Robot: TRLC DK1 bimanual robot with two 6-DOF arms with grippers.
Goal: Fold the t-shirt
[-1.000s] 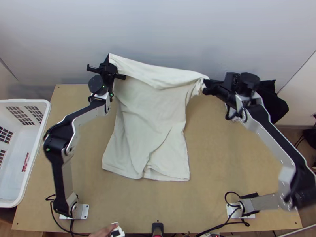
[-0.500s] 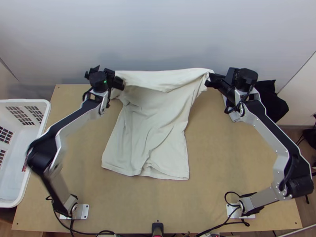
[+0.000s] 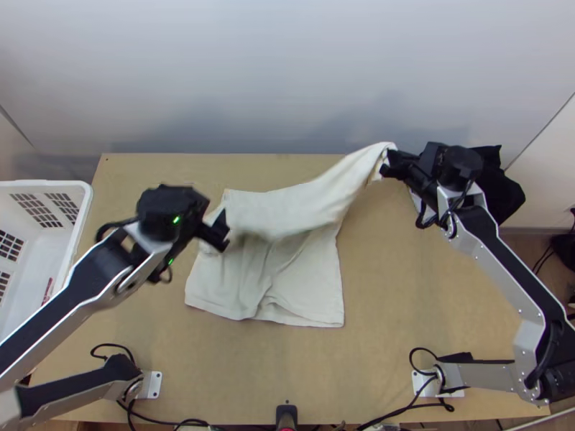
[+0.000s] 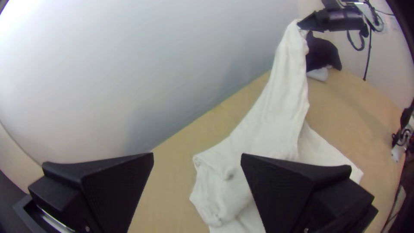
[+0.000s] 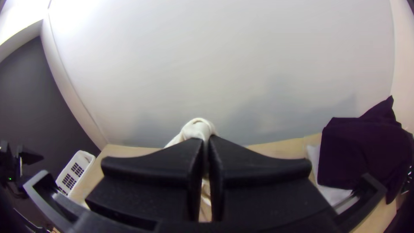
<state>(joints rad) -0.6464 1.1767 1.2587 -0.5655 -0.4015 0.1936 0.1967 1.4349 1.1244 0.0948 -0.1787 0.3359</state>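
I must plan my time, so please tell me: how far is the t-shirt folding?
Done: the near part of the t-shirt lies roughly spread on the table. In hand: the right gripper holds a far end raised; the left gripper is open and empty. Remaining: seemingly all the folding, as no neat fold shows.

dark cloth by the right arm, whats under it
Edges of something white stick out from under the dark cloth, with the table beneath. The rest is covered, so its full shape and anything else there can't be seen.
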